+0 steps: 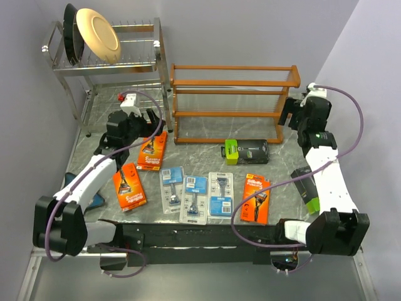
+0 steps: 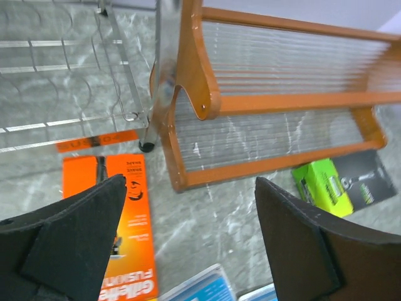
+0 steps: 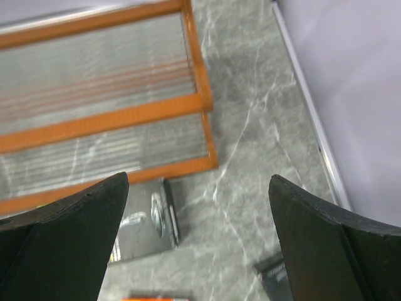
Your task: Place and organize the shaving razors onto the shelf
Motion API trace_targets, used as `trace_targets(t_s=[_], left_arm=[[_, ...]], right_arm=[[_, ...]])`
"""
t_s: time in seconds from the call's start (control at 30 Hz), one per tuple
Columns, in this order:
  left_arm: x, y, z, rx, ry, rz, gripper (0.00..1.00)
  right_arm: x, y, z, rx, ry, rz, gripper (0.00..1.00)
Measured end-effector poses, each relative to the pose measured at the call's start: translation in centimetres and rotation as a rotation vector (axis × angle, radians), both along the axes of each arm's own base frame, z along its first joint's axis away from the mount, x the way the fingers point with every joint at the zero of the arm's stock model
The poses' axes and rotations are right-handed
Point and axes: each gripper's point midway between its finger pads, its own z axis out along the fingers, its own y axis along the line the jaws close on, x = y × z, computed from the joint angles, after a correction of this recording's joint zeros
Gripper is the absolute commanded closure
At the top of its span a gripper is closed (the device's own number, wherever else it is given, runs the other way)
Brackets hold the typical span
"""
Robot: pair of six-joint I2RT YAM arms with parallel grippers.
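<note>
- Three blue razor cards (image 1: 194, 198) lay in a row well in front of the shelf (image 1: 233, 91), flanked by a left orange pack (image 1: 129, 186) and a right orange pack (image 1: 256, 198).
- A green-and-black box (image 1: 246, 151) lay just before the shelf.
- A second box (image 1: 305, 183) sat off its right front, partly under the right arm.
- A third orange pack (image 1: 152, 150) lay near its left front corner.
- The left gripper (image 1: 152, 119) hung beside the shelf's left end, jaws spread wide, holding nothing.
- The right gripper (image 1: 288, 113) hung at its right end, equally wide and empty.
</note>
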Motion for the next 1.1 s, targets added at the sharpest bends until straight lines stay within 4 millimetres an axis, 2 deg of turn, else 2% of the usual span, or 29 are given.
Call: trace_targets(t_s=[0.03, 0.13, 0.27, 0.37, 0.43, 0.57, 0.73, 0.83, 1.1], left_arm=[[0.3, -0.1, -0.3, -0.016, 0.016, 0.009, 0.23], [1.5, -0.8, -1.3, -0.056, 0.061, 0.020, 0.26], [2.9, -2.5, -2.1, -0.078, 0.097, 0.005, 0.22], [4.5, -3.5, -2.1, -0.111, 0.118, 0.021, 0.24], [5.5, -3.8, -2.1, -0.142, 0.136, 0.044, 0.25], [6.9, -4.2, -3.2, -0.180, 0.178, 0.090, 0.25], [7.5, -5.9, -4.6, -0.192, 0.218, 0.089, 0.24], [7.8, -7.0, -4.8, -0.195, 0.223, 0.077, 0.24], [8.1, -8.4, -4.8, -0.192, 0.224, 0.059, 0.23]], right_arm=[[0.3, -0.1, 0.2, 0.001, -0.014, -0.003, 0.00], [1.4, -0.4, 0.8, 0.008, -0.059, -0.006, 0.00], [2.6, -1.2, 0.7, 0.030, -0.087, -0.031, 0.00], [3.5, -2.6, -0.6, 0.061, -0.076, -0.075, 0.00], [3.9, -3.7, -2.2, 0.088, -0.043, -0.109, 0.01], [4.7, -5.1, -4.5, 0.123, 0.007, -0.139, 0.03], [5.7, -5.2, -5.3, 0.144, 0.017, -0.122, 0.04], [6.3, -4.9, -5.8, 0.159, 0.021, -0.106, 0.05], [8.7, -5.5, -8.0, 0.192, 0.044, -0.132, 0.19]])
